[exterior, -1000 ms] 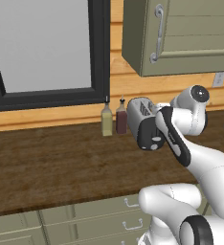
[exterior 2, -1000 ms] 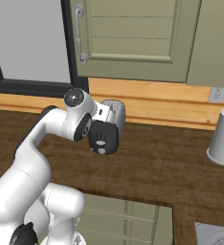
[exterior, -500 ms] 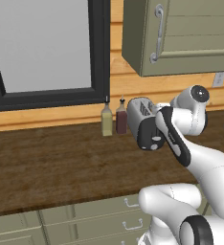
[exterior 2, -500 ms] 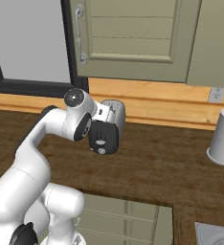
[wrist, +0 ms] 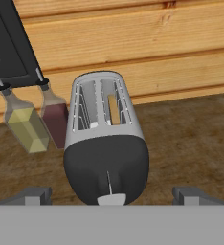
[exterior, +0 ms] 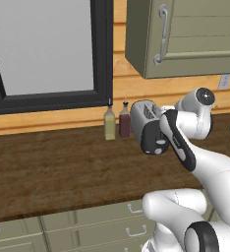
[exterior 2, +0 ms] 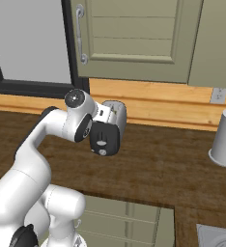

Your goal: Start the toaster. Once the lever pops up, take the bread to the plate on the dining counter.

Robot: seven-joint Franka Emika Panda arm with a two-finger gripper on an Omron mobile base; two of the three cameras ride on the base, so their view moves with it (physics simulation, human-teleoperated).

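Nothing moved; toaster [wrist: 106, 153] lever base cut off.

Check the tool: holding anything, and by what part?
Nothing held. The tool is open, one fingertip either side of the toaster, whose lever sits between them.

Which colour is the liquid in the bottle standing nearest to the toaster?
Dark maroon-red; the bottle beside the toaster shows best in the hand view.

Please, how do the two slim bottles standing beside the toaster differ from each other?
The yellow-green bottle holds pale olive liquid; the dark red bottle holds maroon liquid. The dark red bottle stands right next to the toaster; the yellow-green bottle stands one place farther away. Both are slim, upright, with thin dark-capped necks.
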